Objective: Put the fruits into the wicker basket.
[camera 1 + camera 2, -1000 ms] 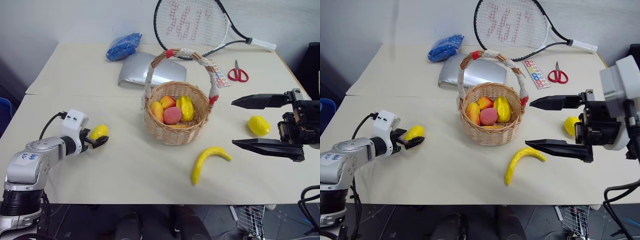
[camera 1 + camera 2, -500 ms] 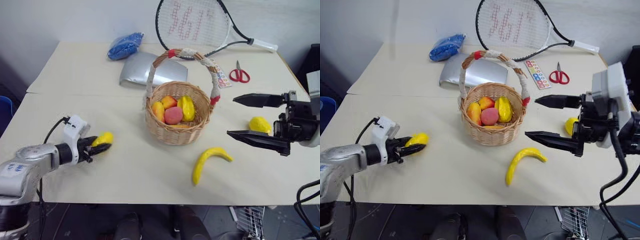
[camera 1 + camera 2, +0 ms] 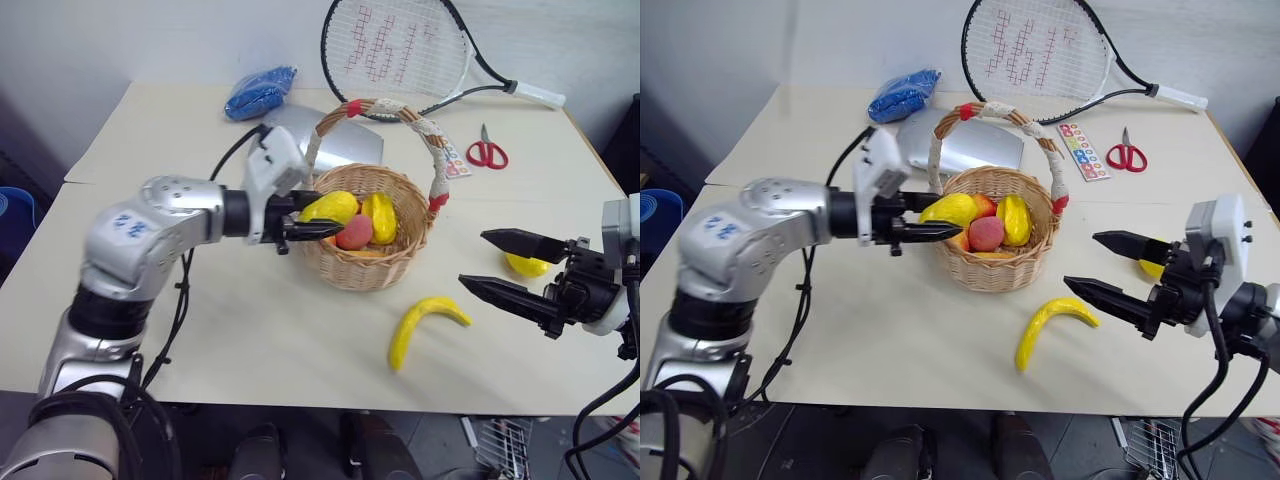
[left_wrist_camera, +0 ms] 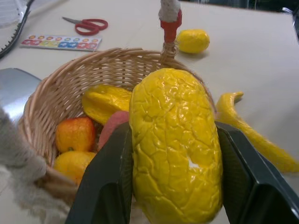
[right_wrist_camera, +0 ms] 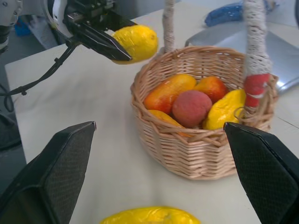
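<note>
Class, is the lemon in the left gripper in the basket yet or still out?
Out: the lemon, clamped in the left gripper, hangs over the basket rim.

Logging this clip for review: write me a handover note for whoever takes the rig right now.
Left gripper: shut on a lemon, held at the near-left rim of the basket, not yet released.
Right gripper: open, empty, above the table beside the banana.
Done: several fruits lie in the basket.
Left: drop the held lemon in, then bag the banana and the second lemon, both on the table right of the basket.
</note>
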`<state>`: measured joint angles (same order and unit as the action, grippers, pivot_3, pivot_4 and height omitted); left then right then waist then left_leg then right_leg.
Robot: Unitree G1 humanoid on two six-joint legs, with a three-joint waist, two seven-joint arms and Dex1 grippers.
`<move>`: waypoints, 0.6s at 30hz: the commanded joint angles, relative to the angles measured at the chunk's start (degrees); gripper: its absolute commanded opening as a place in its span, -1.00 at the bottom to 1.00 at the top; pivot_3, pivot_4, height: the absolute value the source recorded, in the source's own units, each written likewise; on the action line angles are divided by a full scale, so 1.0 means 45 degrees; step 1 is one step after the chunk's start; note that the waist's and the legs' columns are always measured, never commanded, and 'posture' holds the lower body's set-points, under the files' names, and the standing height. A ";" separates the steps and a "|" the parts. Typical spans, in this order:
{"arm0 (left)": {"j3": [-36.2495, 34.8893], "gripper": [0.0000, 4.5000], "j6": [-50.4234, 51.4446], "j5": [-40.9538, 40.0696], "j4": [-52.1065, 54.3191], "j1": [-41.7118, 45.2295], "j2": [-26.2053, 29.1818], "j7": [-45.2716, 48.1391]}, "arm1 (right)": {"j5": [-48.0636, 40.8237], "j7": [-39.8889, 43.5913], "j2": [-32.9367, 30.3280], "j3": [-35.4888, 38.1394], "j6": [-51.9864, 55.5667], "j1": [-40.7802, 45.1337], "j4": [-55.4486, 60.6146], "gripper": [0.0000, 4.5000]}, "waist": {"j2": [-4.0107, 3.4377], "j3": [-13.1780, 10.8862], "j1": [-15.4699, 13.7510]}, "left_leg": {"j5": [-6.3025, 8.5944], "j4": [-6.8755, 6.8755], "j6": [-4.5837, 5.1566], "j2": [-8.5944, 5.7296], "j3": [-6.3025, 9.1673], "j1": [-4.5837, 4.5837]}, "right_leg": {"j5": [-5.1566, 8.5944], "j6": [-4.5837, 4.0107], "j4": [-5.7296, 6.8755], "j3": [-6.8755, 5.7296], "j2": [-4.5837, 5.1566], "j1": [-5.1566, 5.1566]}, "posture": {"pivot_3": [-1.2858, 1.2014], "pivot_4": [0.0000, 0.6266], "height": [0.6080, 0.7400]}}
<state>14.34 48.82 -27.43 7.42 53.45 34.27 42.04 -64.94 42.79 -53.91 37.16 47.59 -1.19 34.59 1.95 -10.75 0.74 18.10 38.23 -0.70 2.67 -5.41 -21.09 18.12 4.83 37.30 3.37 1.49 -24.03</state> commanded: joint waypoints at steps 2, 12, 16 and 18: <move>0.0525 0.19 -0.1902 0.1263 -0.2563 0.1066 -0.1402 0.0446 | -0.0262 -0.0346 0.0326 0.0760 -0.0292 -0.0603 0.0782 1.00 | -0.0001 0.0000 -0.0048 | -0.0008 0.0003 0.0006 -0.0007 0.0003 -0.0003 | 0.0000 0.0000 0.0006 -0.0001 0.0001 -0.0002 | 0.03 -0.52 1.00; -0.1678 0.98 -0.2282 -0.0183 -0.2066 0.0379 -0.1168 0.2694 | 0.0236 -0.0346 0.0740 0.1608 -0.0469 -0.2615 0.0756 1.00 | 0.0000 -0.0001 0.0053 | -0.0008 -0.0008 0.0007 0.0004 0.0001 -0.0021 | 0.0001 0.0001 0.0014 0.0004 0.0008 -0.0023 | 0.03 -0.52 1.00; -0.3298 0.98 -0.1592 -0.1917 -0.1068 -0.0418 0.0549 0.4759 | 0.0974 0.0538 0.1003 0.2936 -0.0780 -0.4265 0.0330 1.00 | -0.0003 -0.0002 0.0169 | -0.0018 -0.0020 -0.0013 0.0015 0.0000 -0.0019 | 0.0004 -0.0003 0.0027 0.0000 0.0009 -0.0033 | 0.03 -0.52 1.00; -0.3773 0.98 -0.1461 -0.2353 -0.0890 -0.0820 0.1532 0.5717 | 0.1380 0.1231 0.1096 0.3796 -0.0901 -0.5299 0.0066 1.00 | -0.0003 -0.0002 0.0169 | -0.0022 -0.0017 -0.0021 0.0012 -0.0001 -0.0017 | 0.0005 -0.0004 0.0031 -0.0001 0.0009 -0.0037 | 0.03 -0.52 1.00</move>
<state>0.36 41.83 -35.03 0.59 50.22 38.80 63.67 -60.15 45.37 -49.46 49.25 45.02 -23.19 35.40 1.93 -10.76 1.50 17.99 38.15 -0.80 2.72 -5.40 -21.17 18.14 4.81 37.44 3.37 1.53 -24.18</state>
